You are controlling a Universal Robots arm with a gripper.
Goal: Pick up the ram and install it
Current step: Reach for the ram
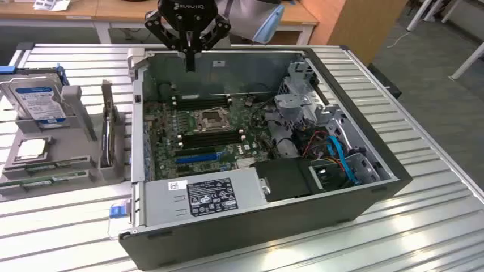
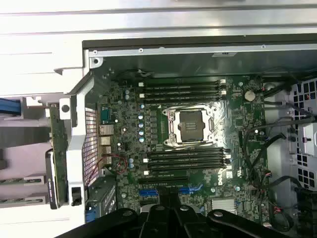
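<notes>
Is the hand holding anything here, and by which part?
Nothing. The hand is shut and empty above the open computer case; the ram lies on the grey rack.

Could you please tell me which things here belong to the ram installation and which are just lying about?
Job in hand: ram, lying outside the case; shut gripper over the open case; empty memory slots.
Lying about: hard drive; expansion card.
</notes>
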